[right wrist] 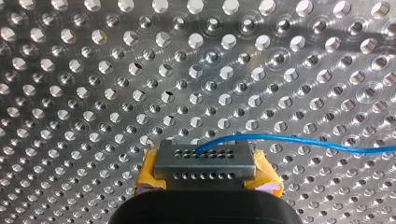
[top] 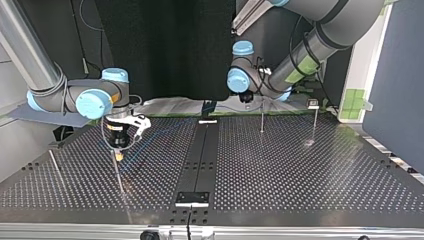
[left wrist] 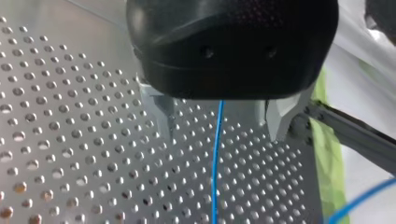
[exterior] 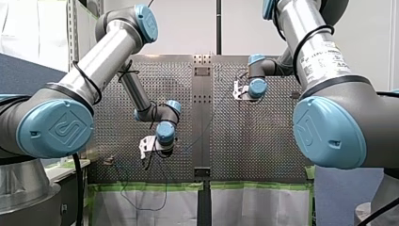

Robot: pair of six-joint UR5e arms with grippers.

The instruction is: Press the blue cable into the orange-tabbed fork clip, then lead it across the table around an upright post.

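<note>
Progress looks partial at best. I cannot pick out the fork clip with any certainty in these views, so I cannot tell whether the blue cable (right wrist: 303, 140) is seated in it. No bend of cable shows around either upright post (top: 261, 119) in the upper right of centre of the top view. I judge the routing not yet done.

My right gripper (right wrist: 205, 173) is closed on the cable. Its yellow pads (right wrist: 148, 173) flank a narrow metal tip, and the cable comes out of that tip and runs off sideways, low over the perforated table (right wrist: 233, 56). In the top view this gripper points down at the left of centre. Faint blue lines run from it toward the upper middle of the frame.

My left gripper (left wrist: 222, 125) stands wide open. Its metal fingers (left wrist: 279, 119) are well apart, and the cable passes between them without touching either. It runs ahead over the holes, and a second stretch curves over the pale cloth past the table's edge.

The cable is thin, bright blue and pliant. It lies nearly straight where it is held and loops loosely elsewhere, so I expect it to sag once it is let go.
</note>
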